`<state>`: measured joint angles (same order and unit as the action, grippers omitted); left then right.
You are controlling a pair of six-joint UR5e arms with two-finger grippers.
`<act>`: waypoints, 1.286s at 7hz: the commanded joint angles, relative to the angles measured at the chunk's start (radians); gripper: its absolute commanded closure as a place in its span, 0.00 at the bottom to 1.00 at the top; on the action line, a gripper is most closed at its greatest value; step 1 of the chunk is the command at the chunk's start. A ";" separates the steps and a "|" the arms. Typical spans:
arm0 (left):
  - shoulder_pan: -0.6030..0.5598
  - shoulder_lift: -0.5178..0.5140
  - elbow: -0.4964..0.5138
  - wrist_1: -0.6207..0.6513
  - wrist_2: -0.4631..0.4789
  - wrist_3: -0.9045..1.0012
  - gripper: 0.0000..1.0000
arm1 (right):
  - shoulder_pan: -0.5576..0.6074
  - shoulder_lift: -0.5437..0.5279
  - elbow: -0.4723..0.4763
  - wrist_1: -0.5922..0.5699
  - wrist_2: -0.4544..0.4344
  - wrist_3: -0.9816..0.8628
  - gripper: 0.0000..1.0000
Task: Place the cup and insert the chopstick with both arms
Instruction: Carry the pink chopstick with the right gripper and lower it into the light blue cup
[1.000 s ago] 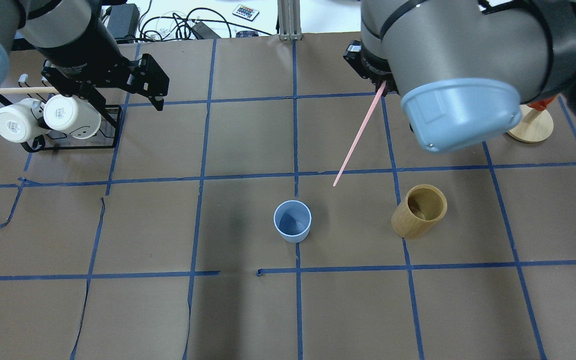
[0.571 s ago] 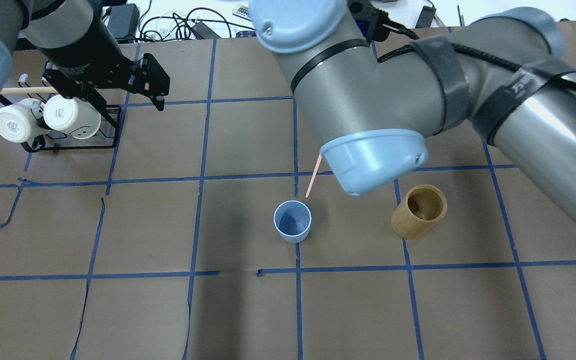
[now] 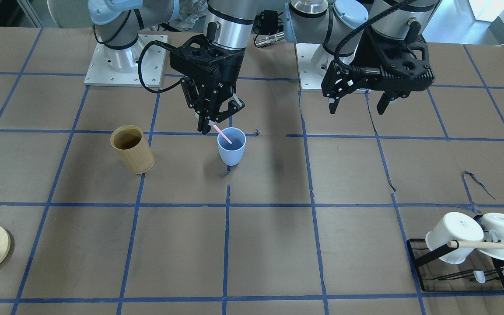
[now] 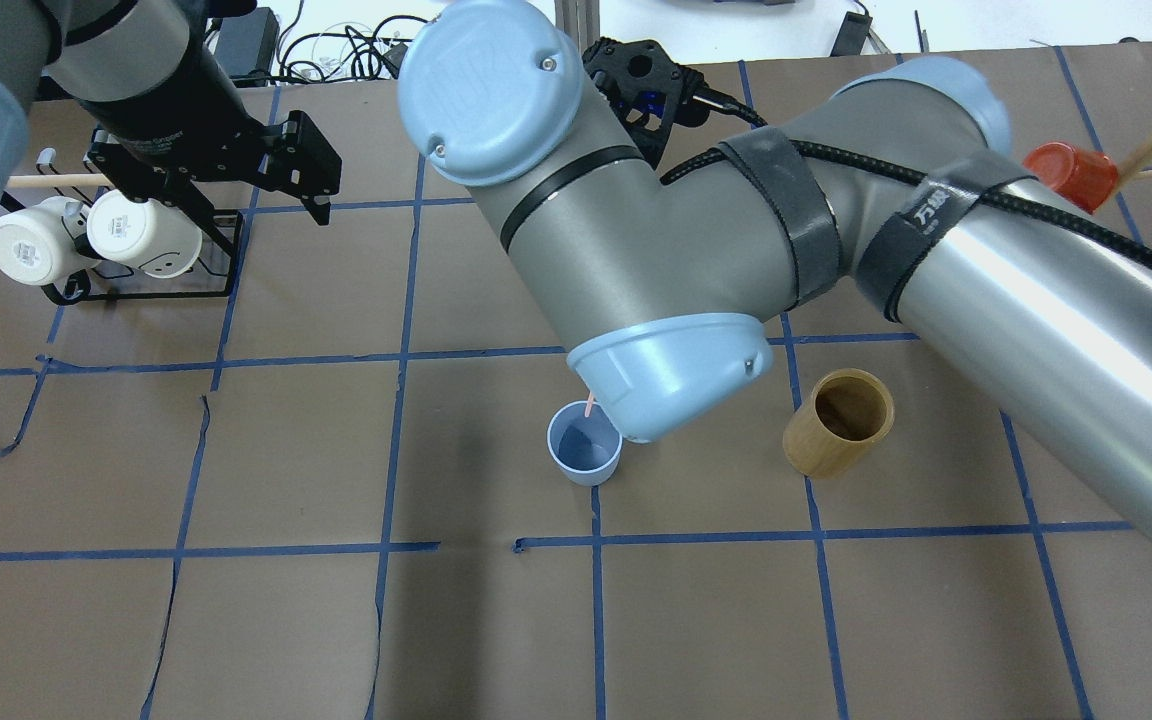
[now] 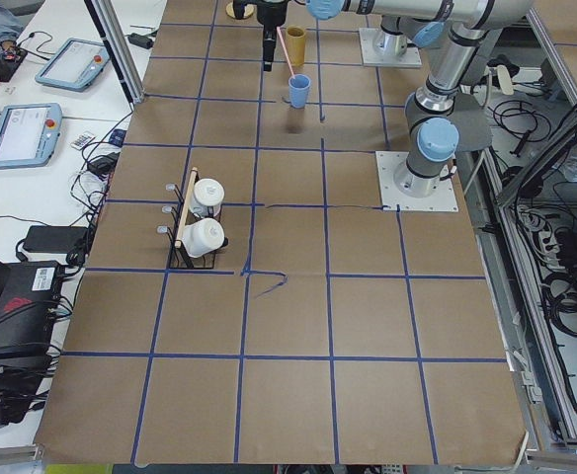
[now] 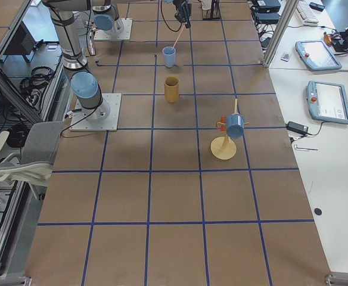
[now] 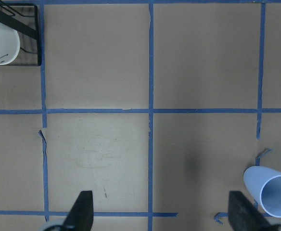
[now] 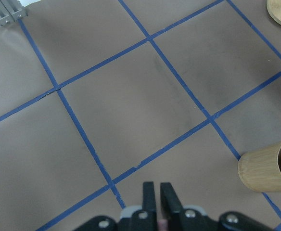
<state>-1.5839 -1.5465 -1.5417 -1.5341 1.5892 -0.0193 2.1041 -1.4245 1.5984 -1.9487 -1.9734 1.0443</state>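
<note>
Within a second the right arm (image 4: pixel 686 250) has moved a short way, carrying the chopstick (image 3: pixel 223 134) from open paper to the cup (image 3: pixel 232 151), where its lower end now sits inside the rim. The right gripper (image 3: pixel 211 124) has its jaws pinched together on the stick's upper end; in the right wrist view the fingers (image 8: pixel 149 195) meet with a sliver of pink between them. In the front-facing view the stick leans toward eleven o'clock, up from the cup's mouth into the jaws. Whether its tip reaches the bottom cannot be told. The cup stands upright on a blue tape line of the table (image 3: pixel 278 253). At its nine o'clock stands a bamboo holder (image 3: pixel 133 151), well apart. Toward two o'clock the left gripper (image 3: pixel 357 107) hangs above the paper, jaws spread wide and holding nothing. At four o'clock, far off, white mugs (image 3: pixel 453 238) lie tipped on a black rack (image 3: pixel 422 253).
</note>
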 commanded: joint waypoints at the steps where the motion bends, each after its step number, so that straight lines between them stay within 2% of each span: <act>1: -0.001 0.000 -0.001 0.000 0.000 0.001 0.00 | 0.004 0.002 0.005 0.011 0.005 0.008 1.00; 4: -0.001 -0.006 0.006 -0.001 0.002 0.001 0.00 | 0.005 0.002 0.022 0.008 0.013 0.008 0.99; 5: -0.001 -0.001 0.003 -0.001 0.002 0.001 0.00 | 0.005 0.004 0.022 -0.001 0.013 0.008 0.65; 6: -0.001 -0.003 0.005 -0.001 0.000 -0.001 0.00 | 0.005 0.002 0.022 0.001 0.004 0.003 0.37; 7: -0.001 -0.003 0.005 -0.001 0.002 -0.001 0.00 | 0.005 0.002 0.022 0.001 -0.001 -0.001 0.01; 9: -0.001 -0.003 0.002 -0.001 0.002 -0.001 0.00 | -0.013 -0.005 0.003 0.005 0.014 -0.027 0.00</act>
<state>-1.5846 -1.5493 -1.5378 -1.5355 1.5906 -0.0199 2.1043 -1.4245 1.6135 -1.9465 -1.9699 1.0363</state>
